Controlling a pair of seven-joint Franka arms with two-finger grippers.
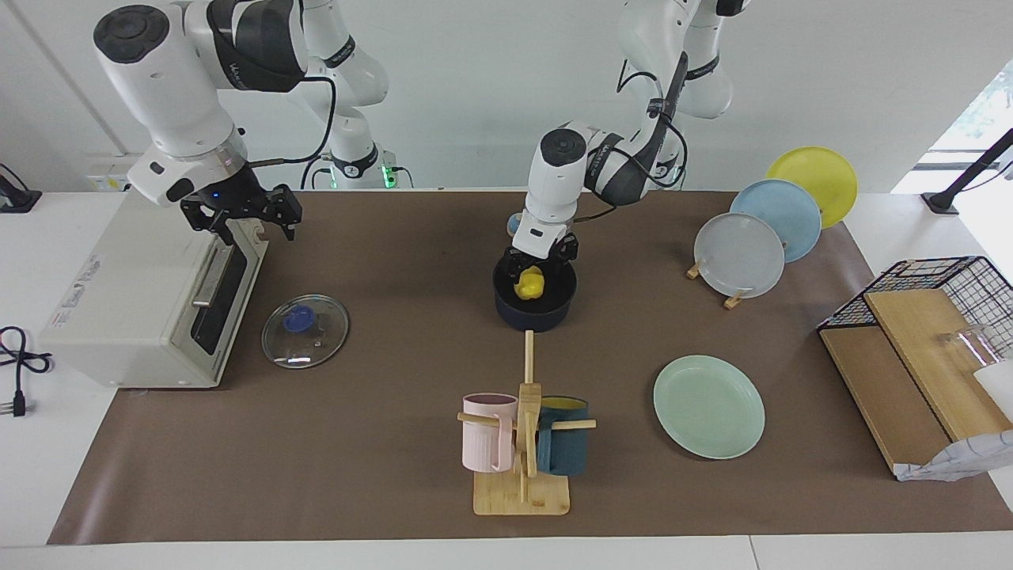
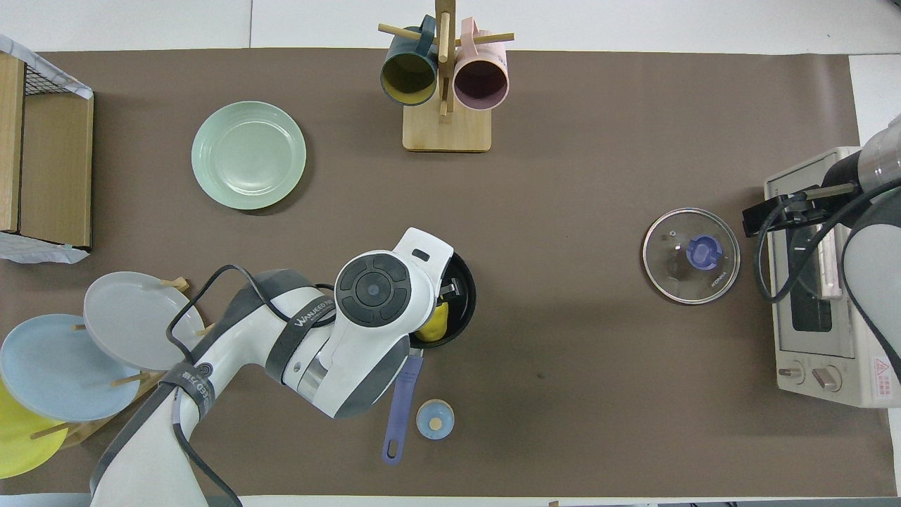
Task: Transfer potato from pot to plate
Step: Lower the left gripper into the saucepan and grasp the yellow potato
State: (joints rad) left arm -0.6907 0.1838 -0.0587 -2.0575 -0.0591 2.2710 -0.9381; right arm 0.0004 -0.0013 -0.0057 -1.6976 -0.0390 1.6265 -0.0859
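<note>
Facing view: left gripper [image 1: 540, 261] sits low in the mouth of the pot [image 1: 535, 310], directly over the potato [image 1: 529, 283].
Fingers, left: spread wide on either side of the potato, not yet pressed on it; no grip is made.
Potato: lies inside the pot, at about the centre of the table; in the overhead view only a yellow edge [image 2: 436, 322] shows from under the arm.
Pot handle: points to 6 o'clock in the overhead view [image 2: 398, 408], toward the robots.
Plate: the mint-green plate [image 1: 708, 405] lies bare at about 4 o'clock from the pot in the facing view, well apart, toward the left arm's end of the table.
Right gripper: hangs over the toaster oven [image 1: 142, 293], its point [image 1: 241, 218] clear of the glass lid [image 1: 305, 330]; fingers wide, holding nothing; this arm waits.
Step in hand: the reach into the pot, judged just short of the grasp.
Next move: likely to call for closing squarely on the smooth, glossy potato, then a straight lift clear of the rim before any travel to the plate.
</note>
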